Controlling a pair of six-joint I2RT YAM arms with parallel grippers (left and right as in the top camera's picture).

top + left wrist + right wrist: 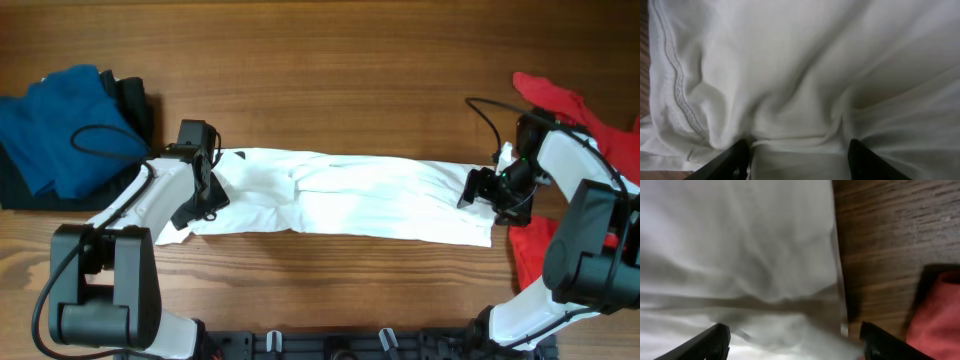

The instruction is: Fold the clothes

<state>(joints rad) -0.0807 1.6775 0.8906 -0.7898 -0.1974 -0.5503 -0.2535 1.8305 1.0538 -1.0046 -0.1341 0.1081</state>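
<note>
The white T-shirt (345, 195) lies as a long, narrow band across the middle of the bench (330, 80), running from its left side toward its right edge. The band sags slightly toward the near edge at the right end. A small patch of black print (240, 155) shows on its far side, close to its left end.

My left jaws sit over that left end. They stand partly open. Through my left wrist camera, the left fingers (732, 160) straddle a bunched ridge of white cloth, with a stitched hem (677, 90) curving off to one side.

My right jaws are at the shirt's right end, spread wide. The right fingers (705, 342) hang just above the cloth where its edge meets bare wood. I cannot tell whether either pair touches the fabric.

A blue garment (60, 125) is heaped in the far left corner on top of a black garment (135, 100). It lies near the shirt's left end but apart from it. A red garment (570, 110) lies along the right edge of the bench, partly behind my right arm (585, 210), just beside the shirt's right end.
</note>
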